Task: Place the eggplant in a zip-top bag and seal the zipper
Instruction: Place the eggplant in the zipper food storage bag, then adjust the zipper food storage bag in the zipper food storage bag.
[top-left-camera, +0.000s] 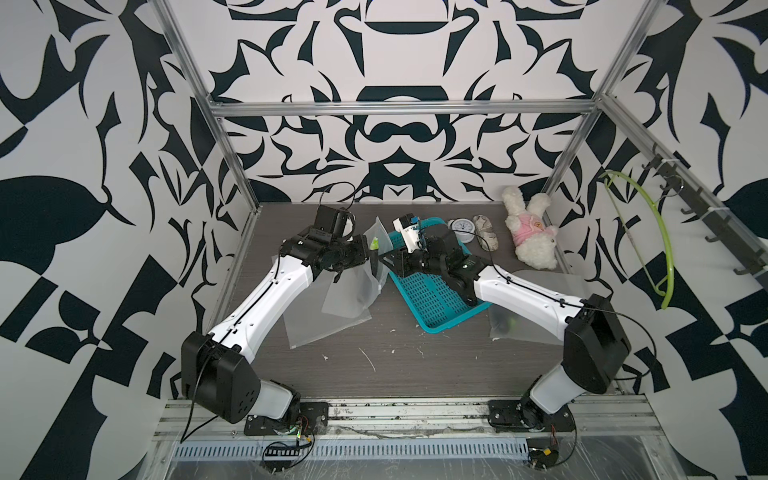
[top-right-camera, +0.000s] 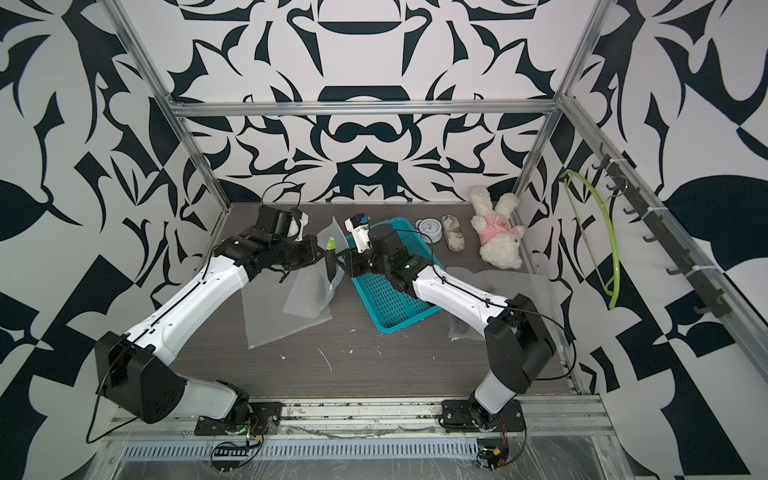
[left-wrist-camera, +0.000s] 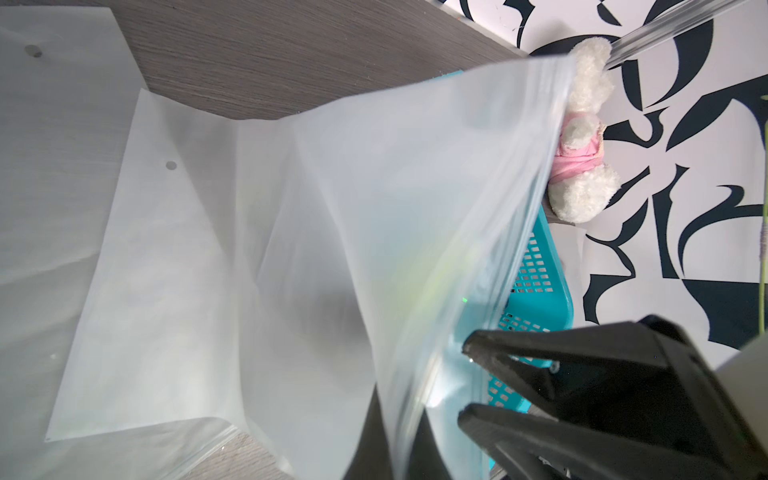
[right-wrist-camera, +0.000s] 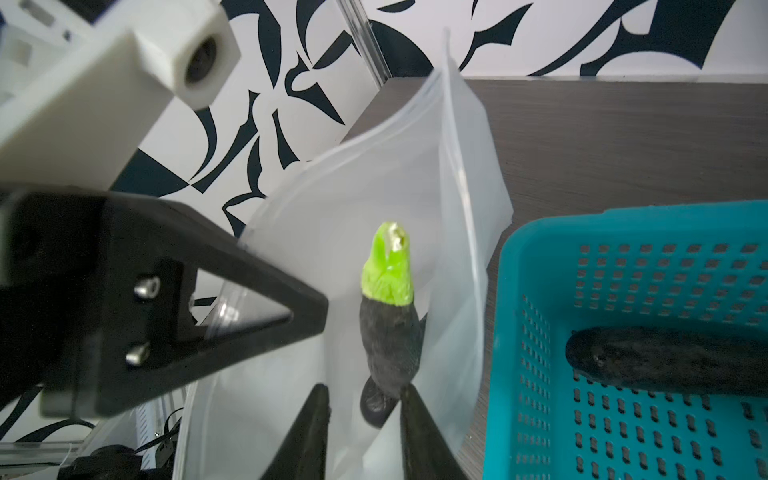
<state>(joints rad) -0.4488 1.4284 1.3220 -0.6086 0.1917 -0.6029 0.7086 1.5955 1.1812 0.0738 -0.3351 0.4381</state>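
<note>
Black eggplant (right-wrist-camera: 388, 332) inside open bag.

Walls (top-left-camera: 395, 54) on three sides carry a bold black-and-white swirling pattern. A silver metal frame (top-left-camera: 399, 109) stands against them, its posts rising at the corners of the table (top-left-camera: 415, 365), whose grey-brown wood-grain top is flecked with white scuffs. A dark hook rail (top-left-camera: 702, 205) runs along the right-hand wall. Light is soft and even.
</note>
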